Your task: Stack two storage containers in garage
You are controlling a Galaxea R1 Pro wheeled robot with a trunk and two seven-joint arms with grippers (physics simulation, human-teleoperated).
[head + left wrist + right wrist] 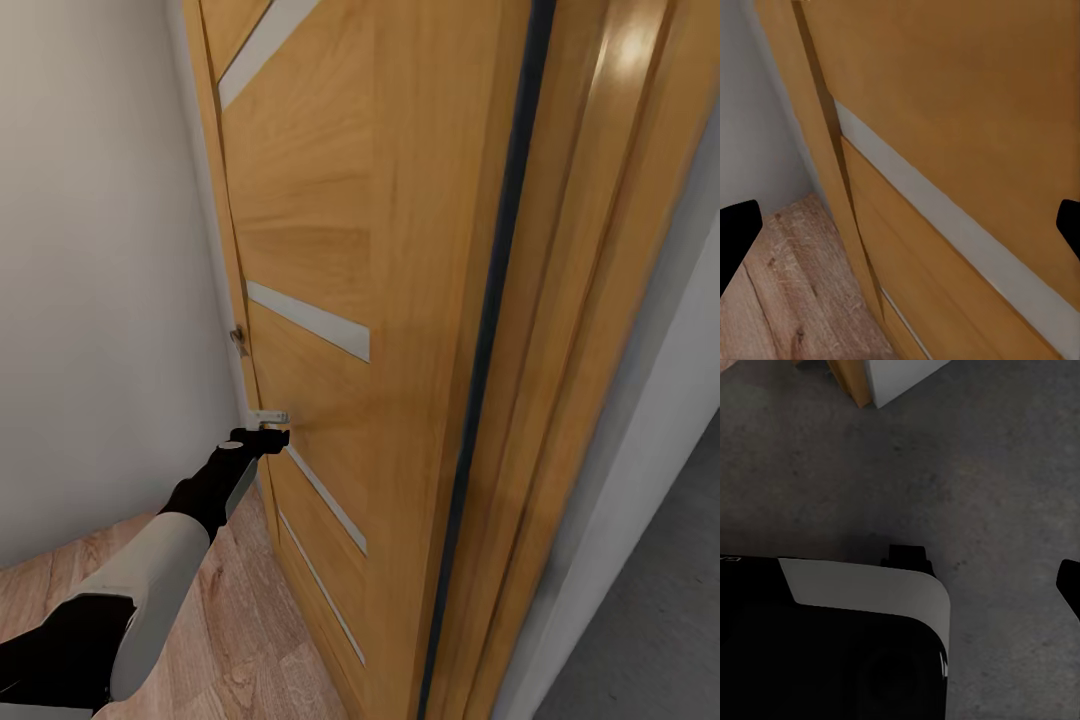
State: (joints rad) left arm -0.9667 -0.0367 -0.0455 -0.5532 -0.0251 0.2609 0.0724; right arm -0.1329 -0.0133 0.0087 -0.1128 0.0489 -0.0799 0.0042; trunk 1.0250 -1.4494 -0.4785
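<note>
The two storage containers are out of view. My left arm reaches forward to an open wooden door (340,230). My left gripper (266,437) sits lower than the door's small metal handle; whether it touches the handle I cannot tell. In the left wrist view the left gripper (900,232) is open, its black fingertips (736,229) at the picture's edges and nothing between them, facing a door panel with a pale strip (945,217). In the right wrist view one black fingertip (1069,585) of my right gripper hangs far out to the side over the dark grey concrete floor (997,495).
A white wall (100,280) stands close on the left, above light wood planks (235,640). The door's dark edge (495,330) and the wooden frame (600,300) are right in front. Grey concrete (660,620) lies past the frame. My own base (832,645) is under the right arm.
</note>
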